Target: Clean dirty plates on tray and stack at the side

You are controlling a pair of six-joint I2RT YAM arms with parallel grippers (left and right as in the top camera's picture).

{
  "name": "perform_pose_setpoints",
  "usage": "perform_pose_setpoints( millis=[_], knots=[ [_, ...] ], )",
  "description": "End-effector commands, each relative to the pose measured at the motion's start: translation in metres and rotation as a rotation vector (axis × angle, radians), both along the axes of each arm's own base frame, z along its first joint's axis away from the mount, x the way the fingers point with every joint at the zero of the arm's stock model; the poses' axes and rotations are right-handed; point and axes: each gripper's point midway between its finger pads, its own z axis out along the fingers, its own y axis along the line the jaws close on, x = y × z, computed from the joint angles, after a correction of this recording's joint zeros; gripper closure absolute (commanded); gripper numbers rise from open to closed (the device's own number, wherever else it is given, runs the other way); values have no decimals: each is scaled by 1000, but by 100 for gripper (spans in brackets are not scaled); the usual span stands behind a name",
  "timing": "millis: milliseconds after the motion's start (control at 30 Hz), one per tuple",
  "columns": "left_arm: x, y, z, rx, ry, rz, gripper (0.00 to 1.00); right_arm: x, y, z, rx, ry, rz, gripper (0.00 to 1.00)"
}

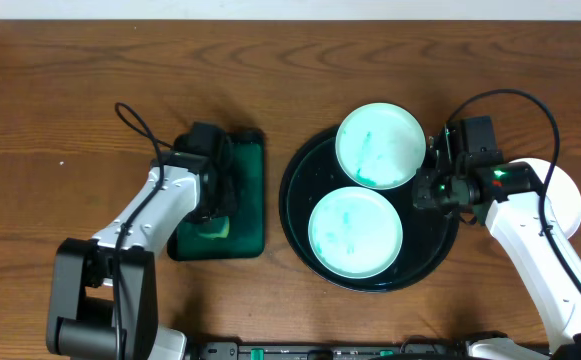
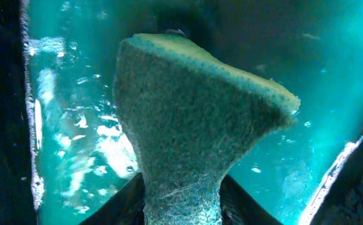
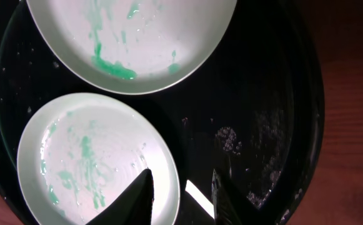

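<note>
**Step in hand.** Sponge pickup, ahead of wiping. The left end effector (image 2: 182,203) is positioned over the green tray (image 1: 251,200) and is partly open, with the sponge (image 2: 187,112) between the fingers but not yet gripped. The right end effector (image 3: 181,176) is held over the right side of the black tray (image 1: 295,190). Its jaws are partly apart and nothing is held. The rim of the near plate (image 1: 355,235) lies below the gap; contact cannot be confirmed.

**Next move.** It is judged that the sponge must be lifted clear of the green tray and carried across to the black tray. A plate should be steadied by the right end effector before it is wiped. A wet rim may slip, so a firm, square grip is advised.

**Containers and contents.**
- Black tray: two plates are carried, both smeared teal-green and not yet cleaned. The far plate (image 1: 380,147) appears to overlap the tray's back rim. Droplets are seen on the bare tray floor.
- Green tray: the sponge and a film of teal liquid are held.
- Desk (image 1: 70,100): a third plate (image 1: 568,200) is set to the right of the black tray, partly hidden by the right arm.
</note>
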Motion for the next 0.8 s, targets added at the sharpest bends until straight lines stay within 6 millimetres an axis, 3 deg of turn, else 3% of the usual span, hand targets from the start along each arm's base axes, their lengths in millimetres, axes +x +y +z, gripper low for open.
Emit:
perform_pose_setpoints(
  millis=[0,100,233,333,467,600,667,767],
  knots=[
    [4,2,4,32,-21,-1,55,-1,0,-3,-2,8,16,71],
    [4,2,5,32,-22,-2,53,-5,1,-4,1,24,19,70],
    [3,10,4,74,-20,-1,46,-12,16,-6,62,30,147,69],
    [6,16,3,110,-28,3,45,-21,16,-19,64,56,149,68],
    [1,-4,15,-4,-10,-60,44,-23,15,-30,61,50,158,68],
    [8,-6,34,-11,-71,-101,27,-17,19,-28,74,22,168,65],
    [8,-6,33,-10,-70,-101,23,-15,19,-27,77,15,169,62],
    [8,-5,24,-5,-79,-100,25,-16,19,-27,77,16,168,62]
  ],
)
